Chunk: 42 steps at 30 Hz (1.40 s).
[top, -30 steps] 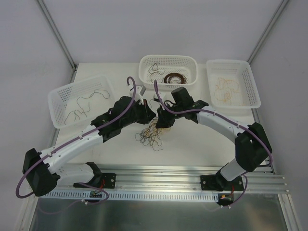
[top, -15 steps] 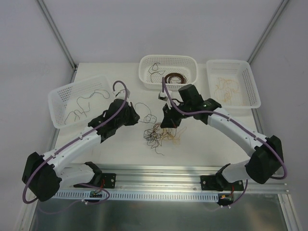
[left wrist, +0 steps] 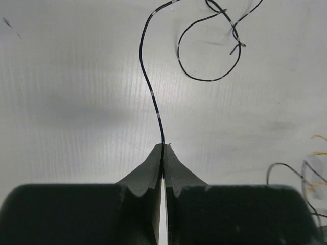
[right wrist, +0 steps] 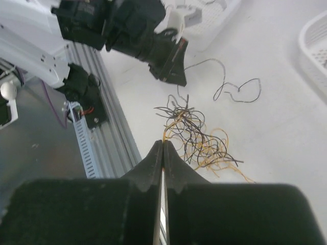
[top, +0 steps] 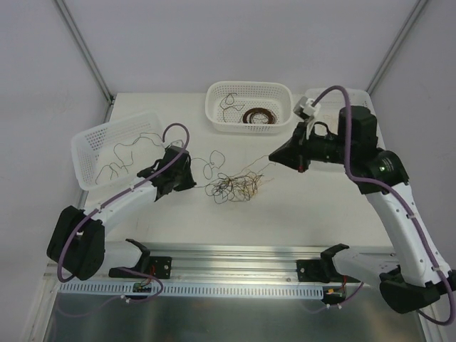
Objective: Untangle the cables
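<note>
The cables form a loose clump [top: 235, 187] of black and yellow-tan strands on the table between the arms; it also shows in the right wrist view [right wrist: 202, 140]. My left gripper [top: 192, 179] is shut on a black cable [left wrist: 147, 76] that runs from its tips through a loop [top: 214, 158] toward the clump. My right gripper [top: 271, 157] is raised to the right of the clump and shut on a yellow-tan strand [right wrist: 171, 127] that leads down into it. The left gripper's tips [left wrist: 163, 148] and the right gripper's tips [right wrist: 163, 143] are pressed together.
Three white perforated baskets stand at the back: a left one [top: 84, 146] with dark strands, a middle one [top: 214, 107] with dark coils, a right one [top: 376, 139] with yellow strands. A metal rail [top: 235, 260] runs along the near table edge.
The arms have drawn apart: my left gripper moved left, my right gripper rose and moved right. The clump has stretched out sideways and a black cable is pulled out of it.
</note>
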Available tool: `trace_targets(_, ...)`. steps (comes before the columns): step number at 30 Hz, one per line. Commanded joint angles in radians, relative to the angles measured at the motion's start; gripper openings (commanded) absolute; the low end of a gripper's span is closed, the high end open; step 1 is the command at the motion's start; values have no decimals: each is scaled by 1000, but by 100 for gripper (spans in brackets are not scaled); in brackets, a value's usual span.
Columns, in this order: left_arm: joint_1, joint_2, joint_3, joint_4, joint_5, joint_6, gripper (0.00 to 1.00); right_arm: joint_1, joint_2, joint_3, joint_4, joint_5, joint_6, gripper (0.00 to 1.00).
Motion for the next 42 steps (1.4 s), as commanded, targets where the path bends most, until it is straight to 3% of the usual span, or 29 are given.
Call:
trace_targets(1, 12, 31, -23, -39, -9, -6, 0, -87, -84, 62, 85, -80, 130, 1)
trace_targets(4, 14, 60, -38, -43, -30, -10, 0, -171, -110, 111, 152, -84, 204, 1)
trace_targets(9, 29, 106, -66, -49, -49, -30, 0, -193, -147, 196, 278, -55, 295, 1)
trace_targets(21, 48, 78, -132, -72, -87, -49, 0, -202, -139, 340, 366, 212, 289, 1)
trace_targets(27, 69, 32, -181, -100, -107, -69, 0, -201, -69, 555, 380, 399, 215, 1)
trace_targets(31, 78, -46, -204, -123, -131, -69, 0, -202, -70, 552, 488, 569, 188, 1)
trace_targets(37, 120, -147, -213, -177, -168, -43, 0, -202, -44, 546, 562, 618, 197, 1)
trace_targets(42, 129, -251, -184, -172, -100, 3, 0, -204, -69, 322, 489, 606, 319, 1)
